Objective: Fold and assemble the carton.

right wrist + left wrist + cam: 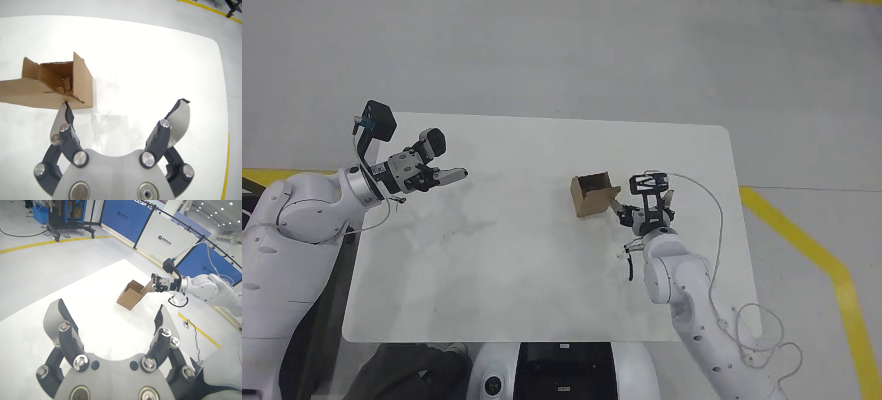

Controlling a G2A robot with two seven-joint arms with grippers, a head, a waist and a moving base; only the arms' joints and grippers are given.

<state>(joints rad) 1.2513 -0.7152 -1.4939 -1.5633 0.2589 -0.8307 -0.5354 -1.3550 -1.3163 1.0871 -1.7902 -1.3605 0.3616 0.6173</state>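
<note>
So the right claw (123, 102) is right up front: spread wide and gripping nothing, though one of its fingers (68, 111) is up by the carton (83, 83), right at a top flap that leans out toward it. The carton's a small brown cardboard thing, standing open-topped on the white surface (542, 280), a bit right of the middle. The flap edges look pretty ragged, a couple of flaps stick up, and the bottom flaps inside are folded in kinda crumpled. Way over on the other side, the left claw (111, 304) hangs above the surface, also wide open and empty, well apart from the carton.
</note>
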